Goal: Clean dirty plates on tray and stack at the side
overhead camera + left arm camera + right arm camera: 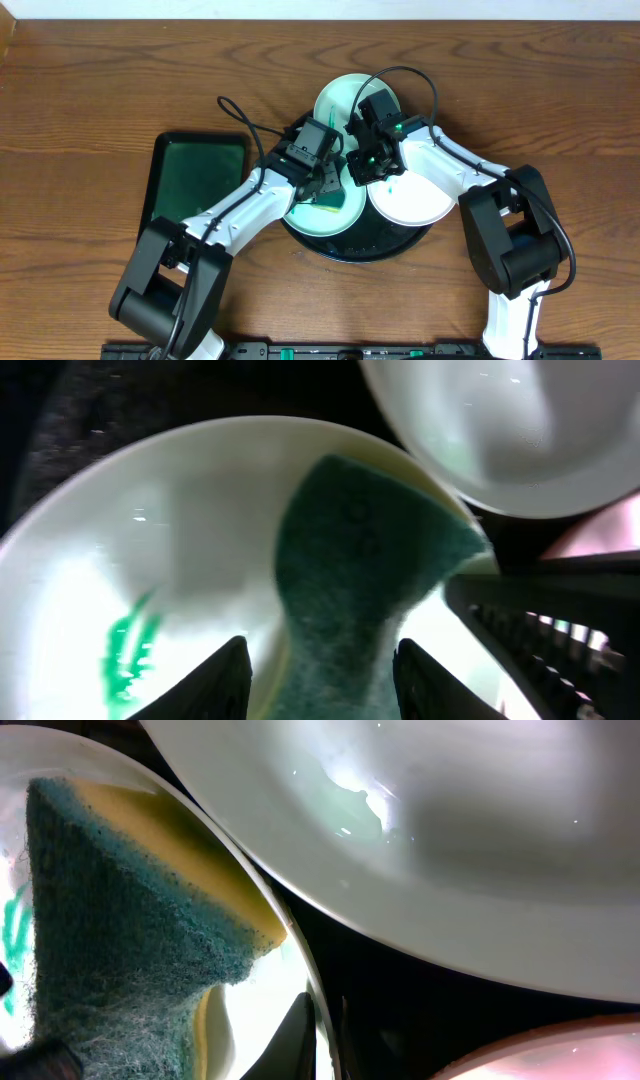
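Observation:
The black tray [372, 250] carries three plates. The front-left plate [338, 220] has a teal smear [125, 652] on its inside. My left gripper [325, 192] is partly open around a green and yellow sponge [355, 570], which presses onto this plate. My right gripper [362, 176] is shut on the same plate's rim [322, 1020], one finger inside and one outside. A second plate [415, 200] lies to the right, and a third plate [340, 98] lies at the back, partly off the tray. In the right wrist view the sponge [120, 930] shows at left.
A rectangular dark green tray [195, 175] lies on the wooden table left of the black tray. Both arms cross over the middle of the black tray, their cables looping above the back plate.

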